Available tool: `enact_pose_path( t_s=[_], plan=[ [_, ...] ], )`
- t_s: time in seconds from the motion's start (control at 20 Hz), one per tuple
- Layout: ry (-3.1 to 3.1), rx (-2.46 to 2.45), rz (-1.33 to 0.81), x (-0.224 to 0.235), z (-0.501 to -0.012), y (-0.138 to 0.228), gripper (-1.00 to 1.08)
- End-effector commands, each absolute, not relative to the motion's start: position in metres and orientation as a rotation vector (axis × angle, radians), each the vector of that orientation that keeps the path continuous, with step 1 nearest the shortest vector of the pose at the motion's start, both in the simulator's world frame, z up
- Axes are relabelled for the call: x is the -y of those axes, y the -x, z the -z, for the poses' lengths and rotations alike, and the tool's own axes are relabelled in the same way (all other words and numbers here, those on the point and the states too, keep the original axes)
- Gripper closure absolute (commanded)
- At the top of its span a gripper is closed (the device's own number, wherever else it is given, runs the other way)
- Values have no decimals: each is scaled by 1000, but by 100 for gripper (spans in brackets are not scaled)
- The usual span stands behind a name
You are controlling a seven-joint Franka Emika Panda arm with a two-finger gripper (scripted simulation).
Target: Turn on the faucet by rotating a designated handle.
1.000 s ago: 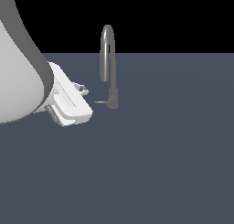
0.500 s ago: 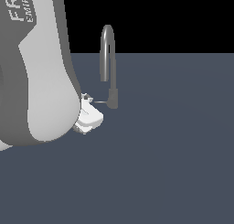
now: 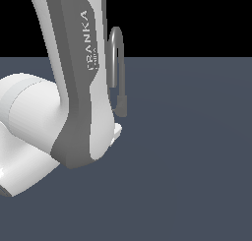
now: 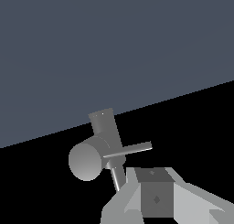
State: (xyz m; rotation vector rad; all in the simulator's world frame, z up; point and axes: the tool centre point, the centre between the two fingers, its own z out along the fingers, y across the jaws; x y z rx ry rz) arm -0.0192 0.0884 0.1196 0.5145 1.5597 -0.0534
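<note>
In the wrist view the faucet's base (image 4: pixel 87 161) is a short grey cylinder, with its slim spout (image 4: pixel 117 178) running off from it. The handle (image 4: pixel 130 150) is a thin light-grey lever sticking sideways out of the base. My gripper (image 4: pixel 155 198) is close beside the lever's free end with a small gap to it. Its fingers appear as one grey block with no gap, holding nothing. In the exterior view the arched spout (image 3: pixel 116 53) and the base (image 3: pixel 122 105) show just past my white arm (image 3: pixel 78 112), which hides the handle and the gripper.
A flat dark blue-grey surface (image 3: pixel 197 161) spreads around the faucet. My arm's large white links (image 3: pixel 24 136) fill the exterior view's left half.
My arm has swung toward the exterior view's right and closer to the faucet. It now covers the gripper and the handle, which showed earlier.
</note>
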Motion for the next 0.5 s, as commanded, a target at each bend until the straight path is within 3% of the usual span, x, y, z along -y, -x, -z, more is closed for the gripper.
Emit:
enact_pose_path(
  t_s=[0.0,0.45],
  plan=[
    [-451,-1564,55,-86,-112,14,108],
    [-239,-1571,63,-74,-87,-4,108]
  ],
)
